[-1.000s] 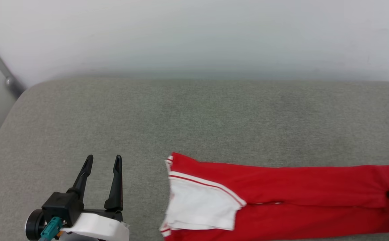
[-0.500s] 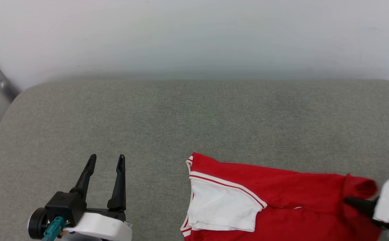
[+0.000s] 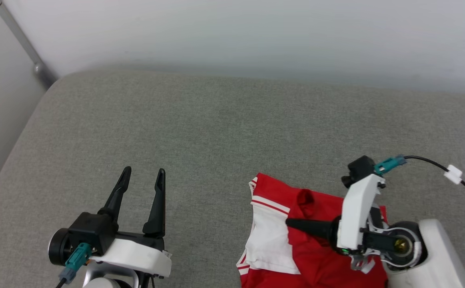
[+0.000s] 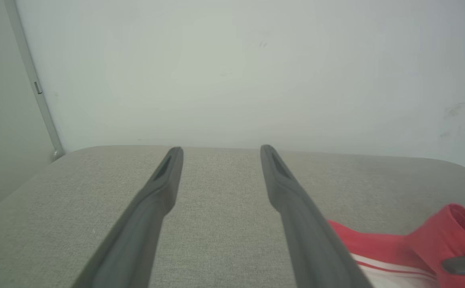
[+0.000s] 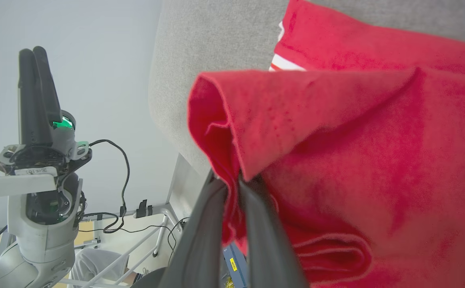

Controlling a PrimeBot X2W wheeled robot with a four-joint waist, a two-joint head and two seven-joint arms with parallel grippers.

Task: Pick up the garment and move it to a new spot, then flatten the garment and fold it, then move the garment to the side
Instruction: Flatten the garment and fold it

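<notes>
We are pinching a bunched fold of the garment (image 3: 316,206) in the right gripper (image 3: 288,221), its two dark fingers clamped together on a rolled red edge. The rest of the shirt is lying on the near right part of the grey cushion (image 3: 216,136), with a white sleeve (image 3: 270,240) facing up at its left end. We are judging the hold to be a thin one: only a narrow lip of cloth is sitting between the fingers, so a quick pull could be letting it slide free. We are also worrying that the lifted layer drags the layers under it, leaving the shirt bunched or skewed instead of flat. Its near edge is running out of the head view, so we cannot tell how close it is to the cushion's front. The right arm is reaching in from the lower right, wrist turned so the fingers are pointing left across the shirt, low over the cloth. The left gripper (image 3: 143,172) is hovering over bare cushion at the lower left, fingers spread wide and holding nothing, pointing toward the wall (image 3: 232,36), well apart from the shirt.
</notes>
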